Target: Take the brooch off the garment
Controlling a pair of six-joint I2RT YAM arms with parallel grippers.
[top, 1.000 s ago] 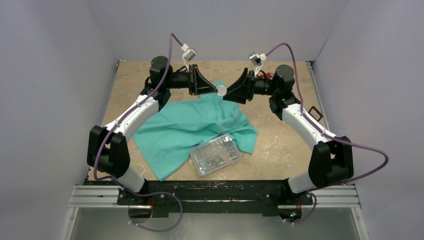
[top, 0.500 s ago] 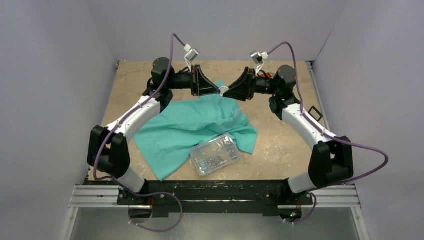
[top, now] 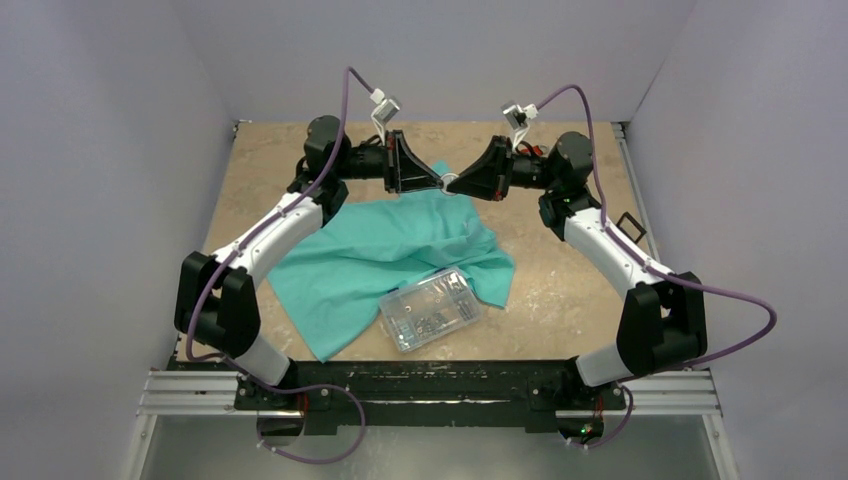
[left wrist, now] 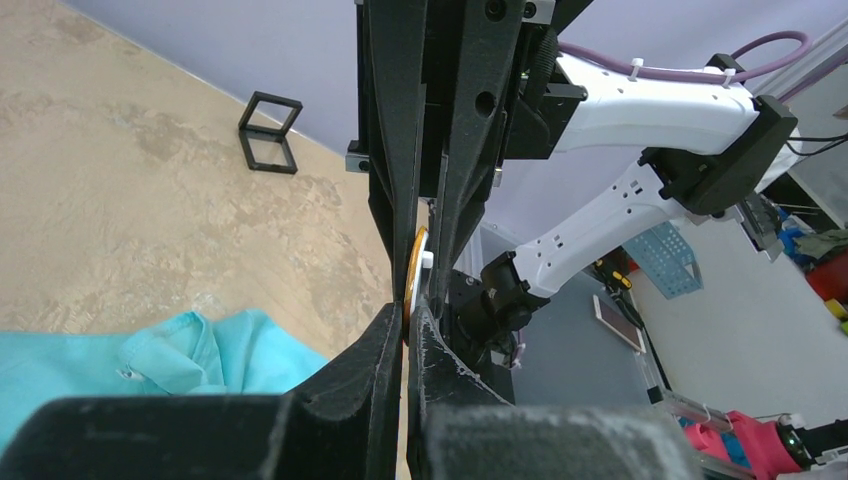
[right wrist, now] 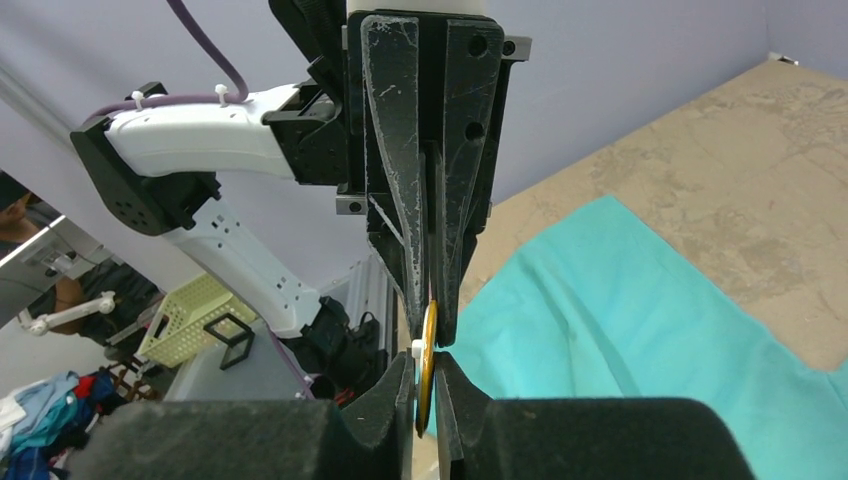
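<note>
The brooch (top: 449,181) is a small round disc with an orange-yellow edge, held in the air above the far edge of the teal-green garment (top: 380,255). My left gripper (top: 440,182) and right gripper (top: 458,183) meet tip to tip on it. In the left wrist view my left gripper (left wrist: 406,315) is shut on the brooch's lower edge (left wrist: 413,270). In the right wrist view my right gripper (right wrist: 425,360) is closed around the brooch (right wrist: 429,340), with the left fingers clamping it from above. The garment lies crumpled on the table, apart from the brooch.
A clear plastic box (top: 430,308) of small parts sits on the garment's near right part. A small black frame stand (top: 631,225) is at the table's right edge. Grey walls close in the left, far and right sides.
My right gripper has closed onto the brooch that my left gripper holds. The left gripper shifted slightly right. The garment and box have not moved.
</note>
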